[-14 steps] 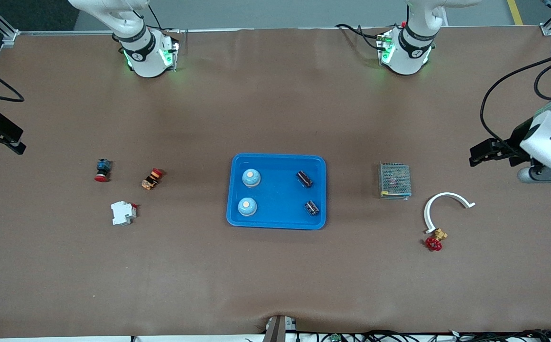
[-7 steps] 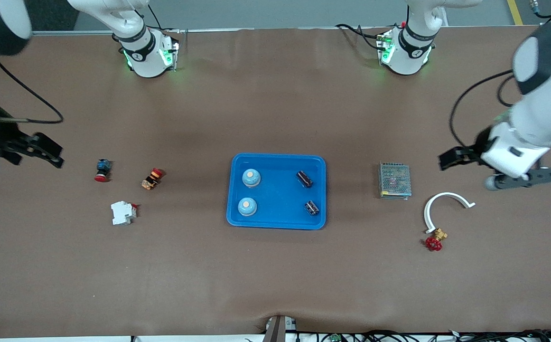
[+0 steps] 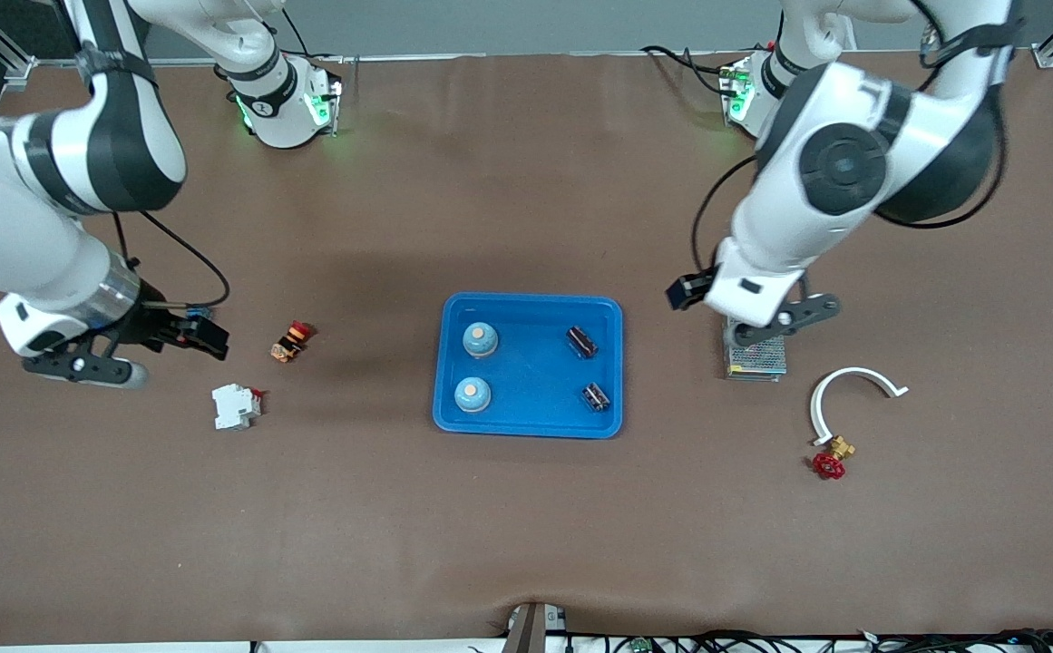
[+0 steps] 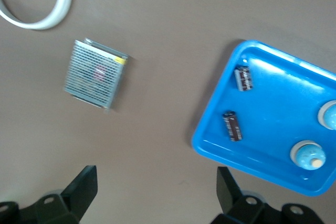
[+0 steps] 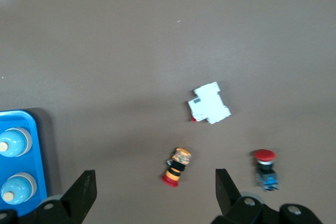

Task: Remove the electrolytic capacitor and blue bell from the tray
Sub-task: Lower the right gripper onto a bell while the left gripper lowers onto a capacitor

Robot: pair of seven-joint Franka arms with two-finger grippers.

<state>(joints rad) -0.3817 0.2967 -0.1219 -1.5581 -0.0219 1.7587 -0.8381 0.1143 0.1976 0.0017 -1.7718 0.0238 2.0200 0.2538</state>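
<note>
A blue tray [image 3: 531, 298] lies mid-table. In it stand two light-blue bells [image 3: 480, 339] [image 3: 472, 394] toward the right arm's end. Two black capacitors [image 3: 582, 342] [image 3: 596, 396] lie in it toward the left arm's end. My left gripper [image 3: 780, 319] hangs open over the metal mesh box [image 3: 755, 361] beside the tray. In the left wrist view the left gripper [image 4: 156, 192] is empty, with the capacitors [image 4: 232, 125] [image 4: 243, 77] ahead of it. My right gripper [image 3: 82, 367] hangs open over the table by the red-capped button at the right arm's end. In the right wrist view it [image 5: 155, 195] holds nothing.
A striped push button [image 3: 290, 342] and a white breaker [image 3: 236, 405] lie between the right gripper and the tray. A red-capped button [image 5: 265, 169] sits under the right wrist. A white curved piece [image 3: 817, 418] and a red-handled valve [image 3: 831, 459] lie by the mesh box.
Both arms have swung in from the table's ends toward the tray. The left gripper now covers part of the mesh box; the right wrist covers the red-capped button. Both stay open.
</note>
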